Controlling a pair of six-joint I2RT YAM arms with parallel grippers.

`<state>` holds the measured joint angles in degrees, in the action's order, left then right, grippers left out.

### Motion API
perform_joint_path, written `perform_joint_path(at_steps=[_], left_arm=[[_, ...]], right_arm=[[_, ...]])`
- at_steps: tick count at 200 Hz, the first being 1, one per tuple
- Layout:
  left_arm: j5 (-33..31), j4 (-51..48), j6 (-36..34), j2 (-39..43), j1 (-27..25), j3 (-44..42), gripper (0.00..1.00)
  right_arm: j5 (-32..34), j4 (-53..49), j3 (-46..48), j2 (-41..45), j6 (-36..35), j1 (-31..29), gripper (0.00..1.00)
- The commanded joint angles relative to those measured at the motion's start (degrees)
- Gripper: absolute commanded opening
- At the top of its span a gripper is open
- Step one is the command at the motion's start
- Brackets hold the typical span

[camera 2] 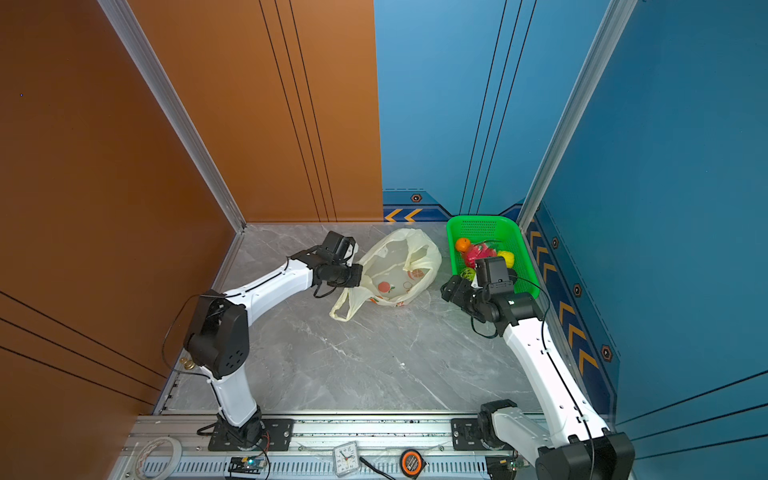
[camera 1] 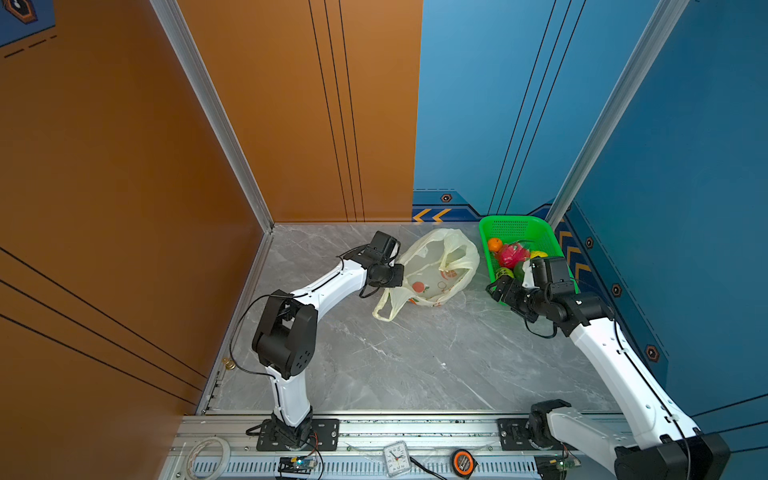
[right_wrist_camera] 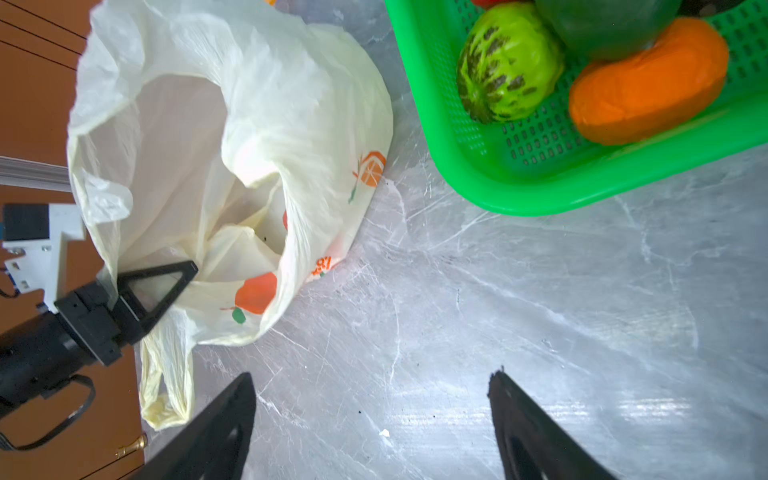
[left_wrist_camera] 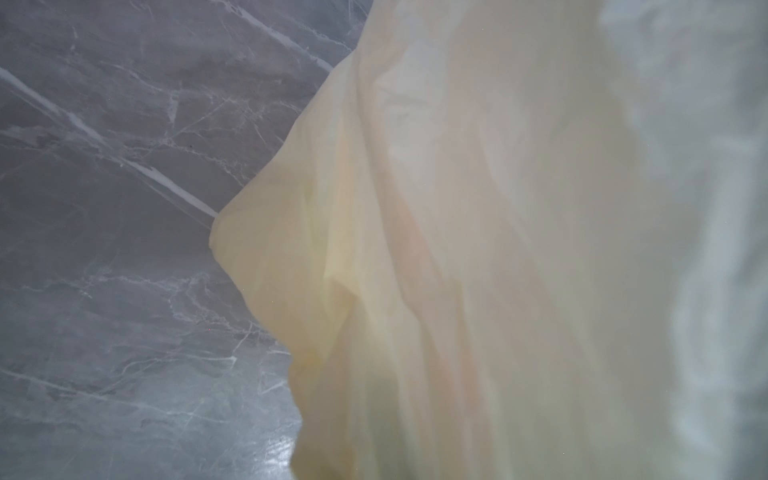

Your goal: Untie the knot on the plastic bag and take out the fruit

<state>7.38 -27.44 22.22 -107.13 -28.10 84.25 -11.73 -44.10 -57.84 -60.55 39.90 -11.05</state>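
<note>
Two arms are reaching out from the near rail, where a clock [camera 1: 396, 457] and a tape measure [camera 1: 461, 462] are lying. Out across the grey desk [camera 1: 395, 361], the right arm [camera 1: 615, 361] is hanging its jaws wide apart and empty over bare marble. They are touching neither the bag nor the basket on either side, and the right wrist view is showing only desk between the two black tips.

Opposite, the left arm [camera 1: 324, 286] is holding its jaws clamped together on the rim of the plastic bag [right_wrist_camera: 266, 104], propping the mouth open toward the right arm. The bag is lying slumped on the desk at mid-depth. One handle loop [camera 1: 384, 309] is trailing loose toward the near side, and the other strap [camera 1: 453, 257] is flopping across the mouth.

No knot is showing on either strap, so the untying is looking finished. Only printed orange slices are showing through the film. No solid piece is visible inside, though folds are hiding part of the interior.

Farthest back, against the blue wall, the fruit [camera 1: 509, 255] is sitting in the green basket [camera 1: 513, 227]. It is holding a pink-red piece, an orange [camera 1: 494, 244], a yellow one [camera 1: 539, 254], a striped green one [right_wrist_camera: 507, 62] and a dark green one [camera 1: 519, 270].

Judging by this, the emptying is appearing done or nearly so. What is remaining is probably letting go of the rim.
</note>
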Motion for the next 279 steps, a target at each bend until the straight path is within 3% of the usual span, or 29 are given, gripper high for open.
perform_joint_path(at_steps=[1,48,76,136,164,182,220,279], left_arm=[[2.34,-0.08,-2.15,-1.73,1.16,2.67,0.05],[4.33,0.02,-2.98,0.62,1.91,1.32,0.48],[4.97,0.02,-2.88,5.22,1.62,-1.87,0.69],[4.78,1.83,-2.29,17.86,-0.42,-11.28,0.99],[9.38,1.34,-2.6,20.66,0.05,-13.0,0.98],[11.67,-3.96,-4.06,19.18,-0.02,-10.56,0.98],[10.26,-8.68,-5.74,16.69,-0.55,-11.04,0.93],[6.65,-8.55,-5.79,16.44,-3.65,-10.67,0.91]], right_arm=[[2.44,-2.9,1.71,1.79,2.41,-1.32,0.86],[3.55,-3.25,1.59,1.84,2.29,-2.05,0.86],[4.14,-3.27,1.42,1.67,1.58,-2.06,0.87],[3.37,-2.34,1.75,2.2,-0.85,-1.52,0.93],[2.0,-1.06,2.38,2.36,-1.29,-1.7,0.93],[2.3,1.06,1.5,2.33,-1.46,-4.63,0.94],[3.78,7.14,-2.68,-2.15,-0.7,-14.48,0.94],[4.91,26.4,-4.41,-12.24,9.93,-25.46,0.91]])
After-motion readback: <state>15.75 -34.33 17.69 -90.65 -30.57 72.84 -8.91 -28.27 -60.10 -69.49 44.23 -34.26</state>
